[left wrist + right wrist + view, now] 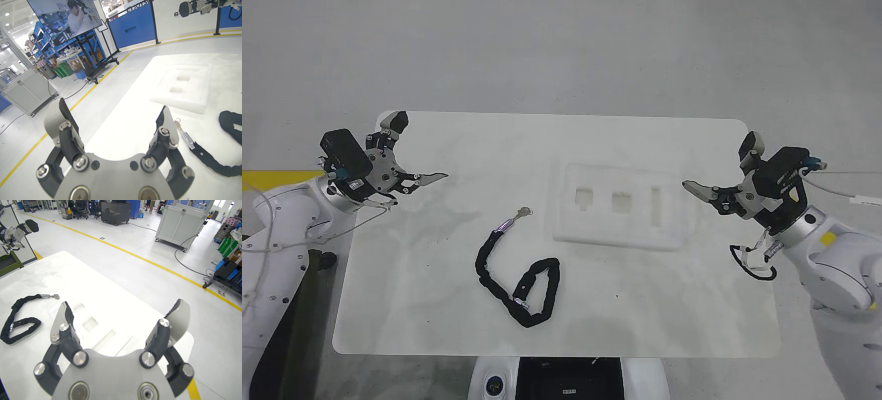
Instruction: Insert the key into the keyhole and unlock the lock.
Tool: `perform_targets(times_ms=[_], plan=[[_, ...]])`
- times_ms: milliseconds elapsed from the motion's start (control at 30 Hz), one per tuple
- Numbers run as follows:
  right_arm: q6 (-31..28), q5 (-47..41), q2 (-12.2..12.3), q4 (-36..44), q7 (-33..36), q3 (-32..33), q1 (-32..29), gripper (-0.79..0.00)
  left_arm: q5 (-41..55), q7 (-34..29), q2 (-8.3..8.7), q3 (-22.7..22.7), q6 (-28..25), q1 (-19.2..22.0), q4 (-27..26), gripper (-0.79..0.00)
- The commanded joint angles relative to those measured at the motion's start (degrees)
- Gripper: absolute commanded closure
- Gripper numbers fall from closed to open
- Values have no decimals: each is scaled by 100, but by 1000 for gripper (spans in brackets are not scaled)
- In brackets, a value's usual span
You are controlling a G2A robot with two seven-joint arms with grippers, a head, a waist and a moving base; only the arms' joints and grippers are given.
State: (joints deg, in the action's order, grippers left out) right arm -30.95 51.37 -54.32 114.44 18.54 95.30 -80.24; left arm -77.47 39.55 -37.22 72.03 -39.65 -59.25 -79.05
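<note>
A black fabric-covered chain lock [518, 282] lies curled on the white table [442, 300], left of the middle. At its far end is a silver cylinder [187, 140] with a small key [525, 212] sticking out of it. That key [178, 123] lies just beyond one of my left gripper's fingers in the left wrist view. My left gripper [422, 150] hovers open over the table's left edge, holding nothing. My right gripper [720, 163] is open and empty at the right side, above the foam block. The chain [19, 321] and key [56, 297] lie well away from it.
A white foam block [572, 228] with three rectangular recesses sits right of the table's middle, between the lock and the right gripper [122, 302]. Bare tabletop surrounds the chain. Beyond the table edges are open floor with yellow lines, racks and a screen stand.
</note>
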Motion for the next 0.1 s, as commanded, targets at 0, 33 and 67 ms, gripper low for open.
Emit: perform_targets(times_ms=[0,33,67], plan=[[0,0,0,0,0,0,0,-784,0,0,0,0,0,0,0,-784],[0,0,0,0,0,0,0,-784,0,0,0,0,0,0,0,-784],[0,0,0,0,0,0,0,-784,0,0,0,0,0,0,0,-784]])
